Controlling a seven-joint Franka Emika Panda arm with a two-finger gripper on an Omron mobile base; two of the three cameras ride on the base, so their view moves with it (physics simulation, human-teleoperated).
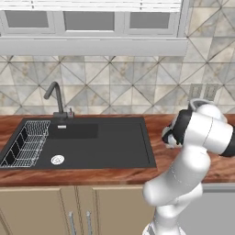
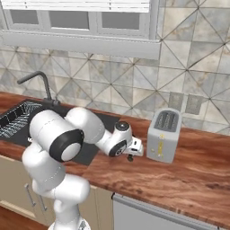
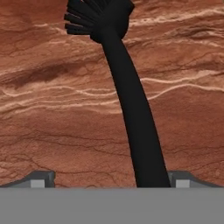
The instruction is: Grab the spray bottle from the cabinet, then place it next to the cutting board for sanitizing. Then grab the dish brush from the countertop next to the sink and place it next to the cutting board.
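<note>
The black dish brush point(image 3: 131, 109) lies on the reddish-brown countertop point(image 3: 52, 109), its bristly head toward the top of the hand view and its handle running down between my fingertips point(image 3: 41, 179), close to the right one. My gripper point(image 3: 111, 180) hangs just above it, open, holding nothing. From the right base view the gripper point(image 2: 131, 155) points down at the countertop point(image 2: 179, 179) between the sink point(image 2: 90, 152) and the toaster. In the left base view my arm hides the hand, to the right of the black sink point(image 1: 105, 142).
A silver toaster point(image 2: 164, 134) stands on the counter just right of the gripper. The sink holds a white wire rack point(image 1: 27, 142) at its left, with a grey faucet point(image 1: 55, 98) behind it. Beige cabinet doors point(image 1: 78, 206) run below the counter edge.
</note>
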